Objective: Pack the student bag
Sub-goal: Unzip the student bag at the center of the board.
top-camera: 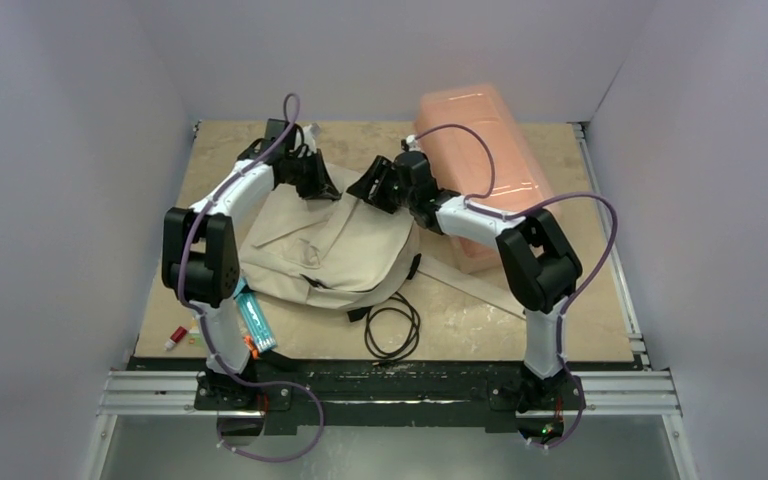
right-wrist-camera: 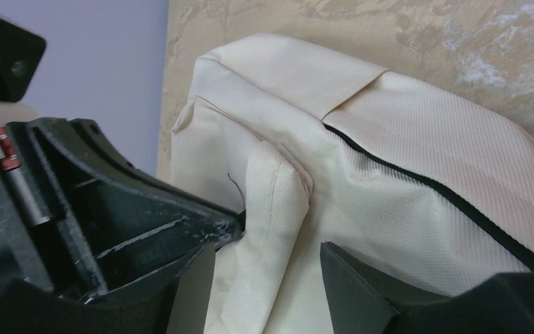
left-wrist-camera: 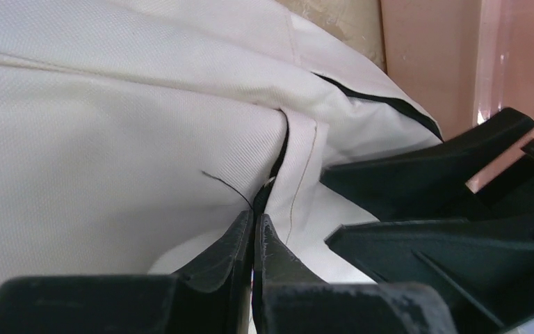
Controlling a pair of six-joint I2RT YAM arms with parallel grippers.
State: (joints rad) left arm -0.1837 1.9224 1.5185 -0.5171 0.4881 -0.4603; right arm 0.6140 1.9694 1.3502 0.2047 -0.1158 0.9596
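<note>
Student bag (top-camera: 310, 250) pinched by left end effector (left-wrist-camera: 256, 219); right end effector (right-wrist-camera: 261, 261) gapes.

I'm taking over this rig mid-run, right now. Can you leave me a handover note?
Left gripper: shut, tips at the zipper seam of the student bag; whether it pinches fabric is unclear.
Right gripper: open, straddling a fold of the bag.
Bag: lying mid-table, beside the pink box.
Done: nothing visibly packed.
Left: open the bag. The black cable, teal pack and red marker lie outside it.
</note>
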